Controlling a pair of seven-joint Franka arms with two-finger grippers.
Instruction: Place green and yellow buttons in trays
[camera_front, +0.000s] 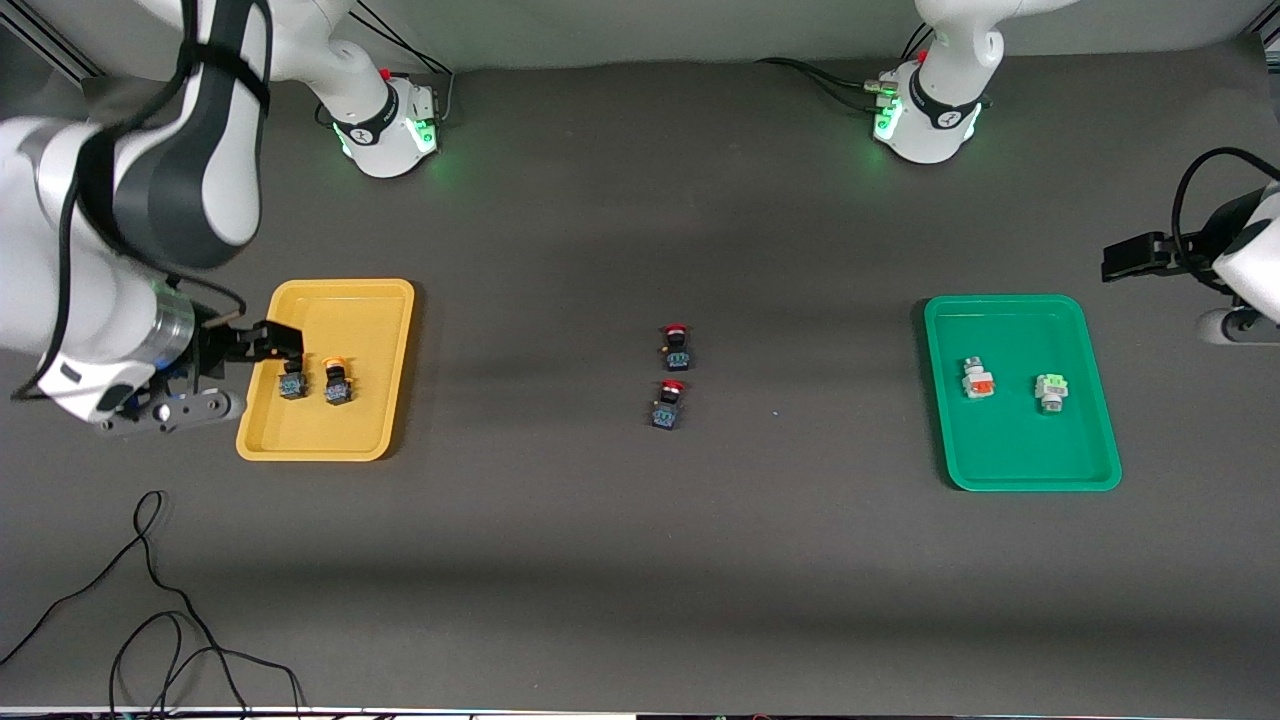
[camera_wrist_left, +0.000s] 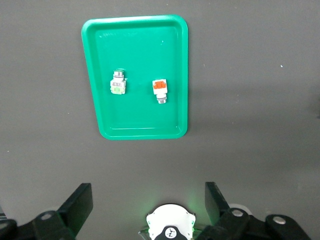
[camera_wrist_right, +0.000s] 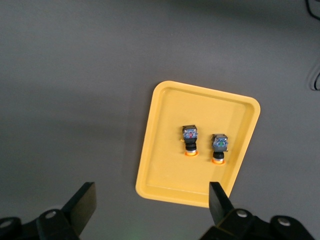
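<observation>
Two black-bodied buttons with yellow-orange caps (camera_front: 292, 382) (camera_front: 338, 382) lie side by side in the yellow tray (camera_front: 330, 430). They also show in the right wrist view (camera_wrist_right: 189, 137) (camera_wrist_right: 219, 145) in that tray (camera_wrist_right: 170, 170). My right gripper (camera_front: 262, 343) (camera_wrist_right: 150, 202) is open and empty, up over the tray's edge. A white orange-faced block (camera_front: 979, 380) (camera_wrist_left: 160, 89) and a white green-faced block (camera_front: 1050, 390) (camera_wrist_left: 118, 83) lie in the green tray (camera_front: 1020, 450) (camera_wrist_left: 135, 30). My left gripper (camera_front: 1135, 258) (camera_wrist_left: 147, 202) is open and empty, held high beside the green tray.
Two black-bodied buttons with red caps (camera_front: 677, 347) (camera_front: 668, 404) lie on the dark table midway between the trays. Loose black cables (camera_front: 150, 600) lie near the front edge at the right arm's end. The left arm's base (camera_wrist_left: 170, 227) shows in its wrist view.
</observation>
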